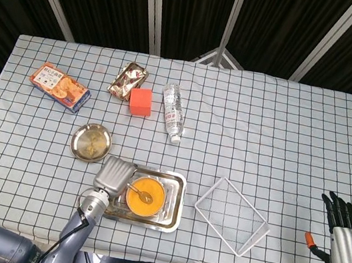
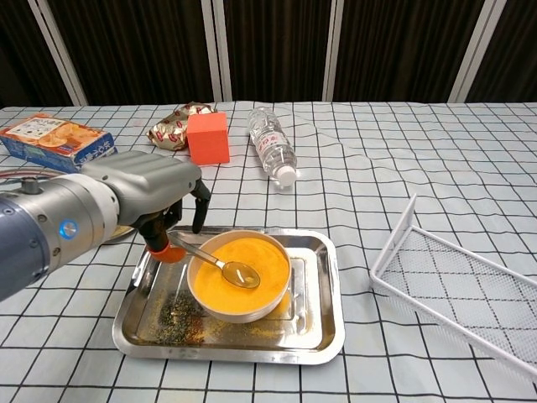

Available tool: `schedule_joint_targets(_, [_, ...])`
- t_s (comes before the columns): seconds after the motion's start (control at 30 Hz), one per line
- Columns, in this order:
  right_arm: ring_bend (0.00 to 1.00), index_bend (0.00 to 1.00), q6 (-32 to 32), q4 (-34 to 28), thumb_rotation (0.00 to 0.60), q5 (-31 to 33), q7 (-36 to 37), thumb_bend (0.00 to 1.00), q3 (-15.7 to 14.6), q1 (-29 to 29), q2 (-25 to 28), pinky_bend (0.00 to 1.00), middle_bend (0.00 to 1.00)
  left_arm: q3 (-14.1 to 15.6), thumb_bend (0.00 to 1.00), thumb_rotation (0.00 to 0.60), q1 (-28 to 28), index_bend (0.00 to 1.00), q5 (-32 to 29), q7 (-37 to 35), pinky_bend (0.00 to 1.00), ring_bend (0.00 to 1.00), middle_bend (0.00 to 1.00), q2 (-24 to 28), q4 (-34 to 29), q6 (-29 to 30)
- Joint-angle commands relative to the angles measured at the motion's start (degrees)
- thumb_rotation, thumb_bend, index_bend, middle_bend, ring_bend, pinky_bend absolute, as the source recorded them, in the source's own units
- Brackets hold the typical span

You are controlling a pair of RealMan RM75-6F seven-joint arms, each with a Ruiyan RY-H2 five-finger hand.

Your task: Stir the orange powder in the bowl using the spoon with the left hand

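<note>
1. Spoon: lower centre-left of the chest view. Its head lies on the orange powder; its handle slopes up and to the left over the rim, so the long axis runs from frame centre toward upper left.
2. Bowl: holds the powder and stands near the middle of the steel tray, which is dusted with spilled powder.
3. Left hand: at the handle's outer end, just left of the bowl. Its fingers are curled down around the handle tip; whether they actually pinch it cannot be told. This hand is by far the nearer one.
4. Right hand: lower right corner of the head view, well apart, fingers spread, holding nothing.
5. View difference: the chest view shows the handle's slope and the fingertips; the head view hides the fingertips under the hand's back, but alone shows the right hand.
6. Surroundings: wire basket right of the tray; small steel dish to its upper left.
</note>
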Motion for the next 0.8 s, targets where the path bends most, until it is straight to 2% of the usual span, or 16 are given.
schedule_joint_targets(0.03, [0.0, 0.0, -0.08, -0.04, 0.6, 0.04, -0.01, 0.36, -0.01, 0.02, 0.0, 0.0, 0.0, 0.01, 0.43, 0.6, -0.18, 0.46, -0.19, -0.02, 0.91, 0.84, 0.85, -0.17, 0.02, 0.1])
schedule_joint_targets(0.8, [0.0, 0.0, -0.18, -0.2, 0.6, 0.22, -0.04, 0.36, 0.03, 0.04, 0.01, 0.0, 0.0, 0.55, 0.47, 0.6, -2.12, 0.49, -2.5, -0.05, 0.91, 0.85, 0.86, -0.86, 0.39, 1.02])
